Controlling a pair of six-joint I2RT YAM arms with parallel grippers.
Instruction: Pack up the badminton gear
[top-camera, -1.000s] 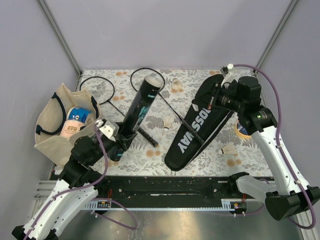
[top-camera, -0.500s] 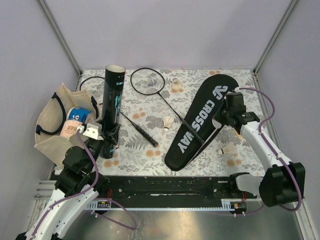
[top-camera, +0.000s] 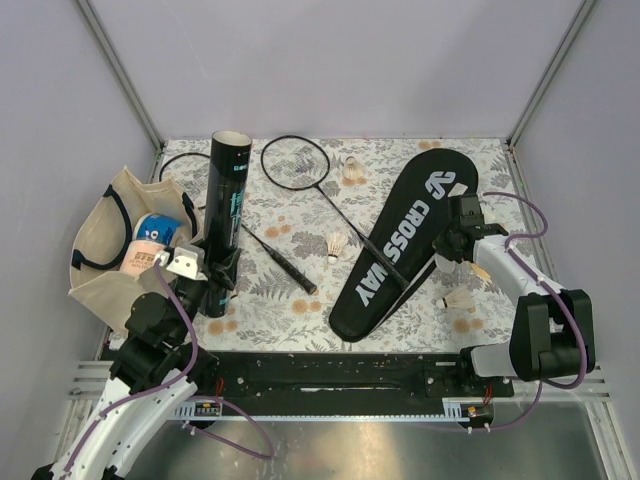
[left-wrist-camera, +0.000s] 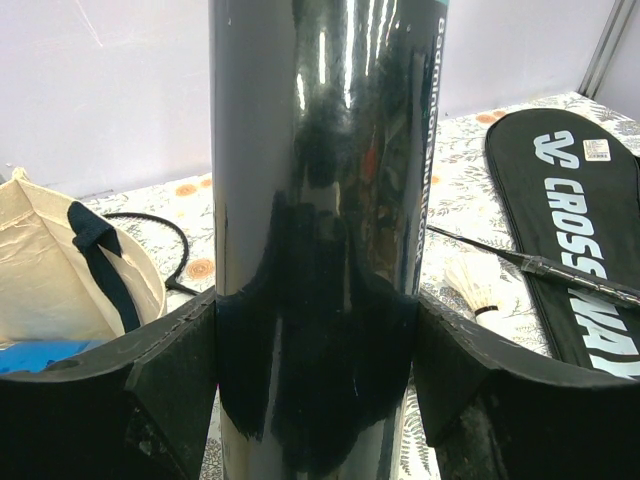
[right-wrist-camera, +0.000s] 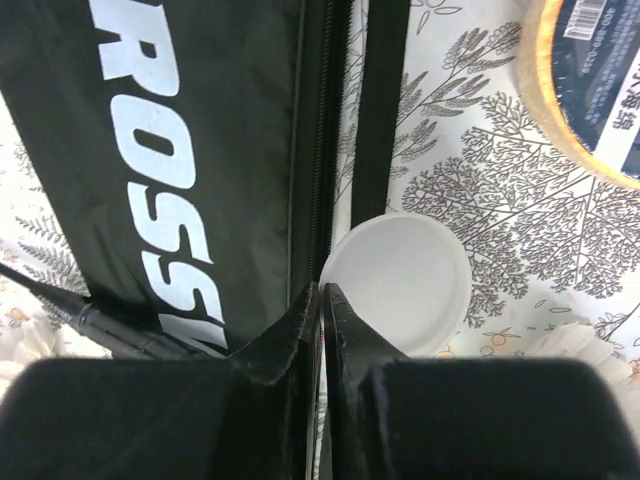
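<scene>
My left gripper (top-camera: 218, 280) (left-wrist-camera: 315, 330) is shut on the long black tube (top-camera: 226, 210) (left-wrist-camera: 320, 170) and holds it upright near the bag. The black "CROSSWAY" cover (top-camera: 395, 250) (right-wrist-camera: 180, 150) lies flat at the right. My right gripper (top-camera: 458, 252) (right-wrist-camera: 322, 292) is shut low at the cover's right edge, with the rim of a white round lid (right-wrist-camera: 400, 285) at its tips. One racquet (top-camera: 295, 162) runs onto the cover. The other racquet (top-camera: 285, 265) lies behind the tube. Shuttlecocks lie at the back (top-camera: 352, 170), in the middle (top-camera: 337, 246) and at the right (top-camera: 458, 298).
A beige tote bag (top-camera: 105, 255) (left-wrist-camera: 50, 270) stands at the left edge, close to the tube. A tape roll (top-camera: 483, 271) (right-wrist-camera: 590, 90) lies just right of my right gripper. Walls close in the table at the back and sides.
The tube has gone from tilted to upright in my left gripper. My right arm has come down from the cover's top end to the table by its right edge.
</scene>
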